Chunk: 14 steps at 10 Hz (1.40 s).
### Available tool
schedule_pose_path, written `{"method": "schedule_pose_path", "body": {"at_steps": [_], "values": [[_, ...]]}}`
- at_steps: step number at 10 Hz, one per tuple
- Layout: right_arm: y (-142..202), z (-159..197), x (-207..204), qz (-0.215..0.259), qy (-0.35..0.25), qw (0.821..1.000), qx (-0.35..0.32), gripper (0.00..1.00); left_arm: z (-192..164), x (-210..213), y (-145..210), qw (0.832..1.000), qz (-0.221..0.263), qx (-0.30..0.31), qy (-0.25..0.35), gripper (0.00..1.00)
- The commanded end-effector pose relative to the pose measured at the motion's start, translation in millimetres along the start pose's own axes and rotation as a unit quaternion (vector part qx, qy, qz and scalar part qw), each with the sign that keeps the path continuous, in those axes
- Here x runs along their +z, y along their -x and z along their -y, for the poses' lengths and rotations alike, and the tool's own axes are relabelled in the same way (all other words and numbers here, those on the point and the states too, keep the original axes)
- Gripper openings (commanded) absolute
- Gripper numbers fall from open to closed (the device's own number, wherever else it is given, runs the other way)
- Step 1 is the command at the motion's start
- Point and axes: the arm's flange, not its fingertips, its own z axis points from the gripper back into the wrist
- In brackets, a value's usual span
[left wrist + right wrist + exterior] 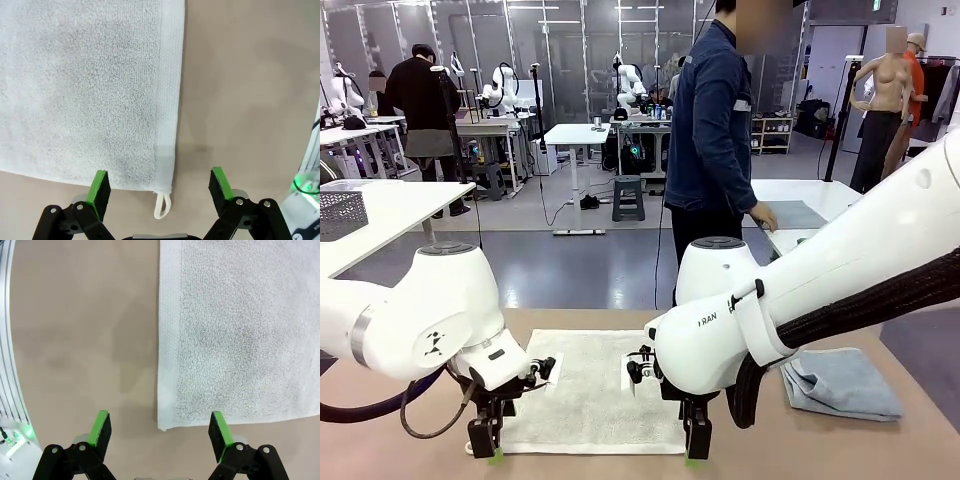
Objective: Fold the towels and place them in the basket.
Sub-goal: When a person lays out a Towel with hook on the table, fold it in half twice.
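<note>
Jaws are spread apart on left gripper (160,181) and right gripper (160,422). Bottom-of-frame corners of the cream towel (588,385) should be pinched evenly, cord loop (161,206) included, tbh.

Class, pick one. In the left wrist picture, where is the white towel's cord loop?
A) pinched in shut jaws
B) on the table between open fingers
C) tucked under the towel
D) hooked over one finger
B: the cord loop sticks out from the cream-white towel corner, lying free on the table between the left gripper open fingers.
</note>
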Motion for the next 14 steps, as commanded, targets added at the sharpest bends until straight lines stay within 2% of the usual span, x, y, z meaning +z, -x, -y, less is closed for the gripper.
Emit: {"method": "schedule_pose_path", "body": {"at_steps": [1, 14], "values": [[-2.8, 4.0, -5.3, -0.012, 0.007, 1.0, -0.01, 0.98, 0.7, -10.6, 1.7, 1.0, 0.005, 0.007, -0.003, 1.0], [-0.4, -4.6, -31.9, -0.028, 0.0, 1.0, -0.004, 0.98, -1.5, -19.4, 14.5, 1.0, 0.003, 0.014, 0.01, 1.0]]}}
